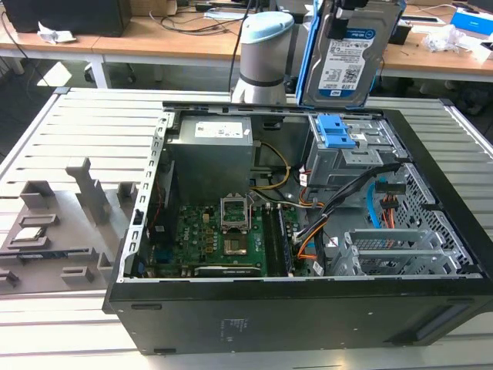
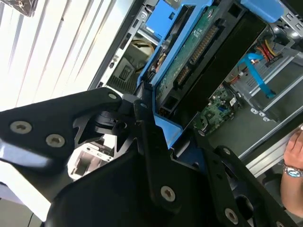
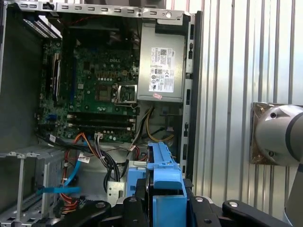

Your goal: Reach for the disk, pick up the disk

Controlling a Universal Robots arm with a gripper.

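The pick-up looks nearly done: the end effector (image 2: pixel 176 142) pinches the disk (image 1: pixel 347 58) by its blue frame. The disk is upright at the exterior frame's upper right, above the open computer case (image 1: pixel 269 316). Any further lift calls for a firm grip.

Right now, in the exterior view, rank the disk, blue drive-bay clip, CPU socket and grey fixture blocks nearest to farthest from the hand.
1. disk, held in the hand above the case.
2. blue drive-bay clip, just below the disk.
3. CPU socket, on the motherboard.
4. grey fixture blocks, outside the case at the exterior view's left.
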